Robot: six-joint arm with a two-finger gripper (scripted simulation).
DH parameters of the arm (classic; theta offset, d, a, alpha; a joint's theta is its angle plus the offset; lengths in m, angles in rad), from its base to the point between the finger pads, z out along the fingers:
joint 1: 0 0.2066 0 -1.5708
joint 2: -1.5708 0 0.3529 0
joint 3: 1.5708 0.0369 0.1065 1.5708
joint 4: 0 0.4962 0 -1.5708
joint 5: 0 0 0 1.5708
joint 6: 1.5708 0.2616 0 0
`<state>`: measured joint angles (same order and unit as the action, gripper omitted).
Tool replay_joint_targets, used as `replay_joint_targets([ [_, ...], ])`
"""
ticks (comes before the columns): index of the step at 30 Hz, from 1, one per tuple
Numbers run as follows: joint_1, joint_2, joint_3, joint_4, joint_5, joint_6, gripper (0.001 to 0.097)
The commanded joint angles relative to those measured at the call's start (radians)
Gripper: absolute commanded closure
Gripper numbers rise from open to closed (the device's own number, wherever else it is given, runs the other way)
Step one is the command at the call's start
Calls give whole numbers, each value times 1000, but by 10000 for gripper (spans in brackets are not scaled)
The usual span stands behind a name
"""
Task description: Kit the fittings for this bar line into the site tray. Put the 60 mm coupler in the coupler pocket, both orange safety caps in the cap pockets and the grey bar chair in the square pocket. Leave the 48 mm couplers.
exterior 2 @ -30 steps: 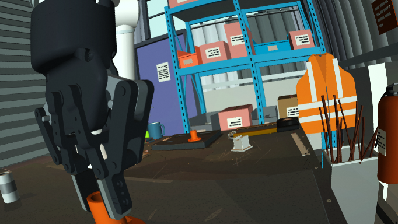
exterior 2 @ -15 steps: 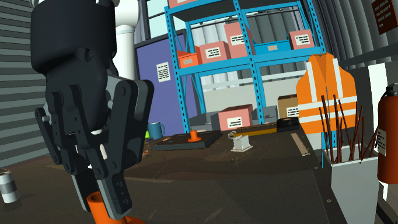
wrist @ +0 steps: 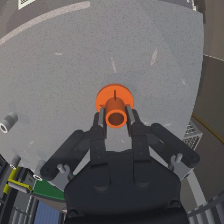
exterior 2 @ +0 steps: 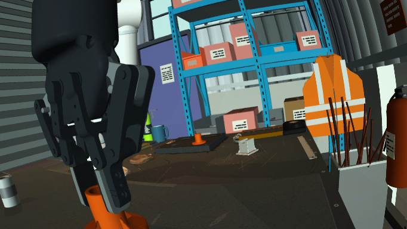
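Observation:
An orange safety cap is held upright just above the near part of the bench and is gripped by its tube in my gripper, which is closed on it. A second orange cap stands in the dark site tray at the far end of the bench. The grey bar chair sits on the bench to the right of the tray. A grey banded coupler stands at the left edge of the bench, and more couplers show at the left of the wrist camera.
A white bin of rebar rods stands off the right edge of the bench beside a red fire extinguisher. A blue mug and a tape roll sit behind the tray, with blue shelving beyond.

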<state>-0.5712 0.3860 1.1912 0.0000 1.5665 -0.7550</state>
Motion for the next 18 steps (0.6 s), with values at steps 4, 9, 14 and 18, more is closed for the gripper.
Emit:
replay_joint_targets([
  [4,0,-15,-32,0,41,0,901],
  [9,0,-30,-90,0,115,0,901],
  [14,0,-37,-158,0,190,0,901],
  [18,0,-37,-202,0,234,0,901],
])
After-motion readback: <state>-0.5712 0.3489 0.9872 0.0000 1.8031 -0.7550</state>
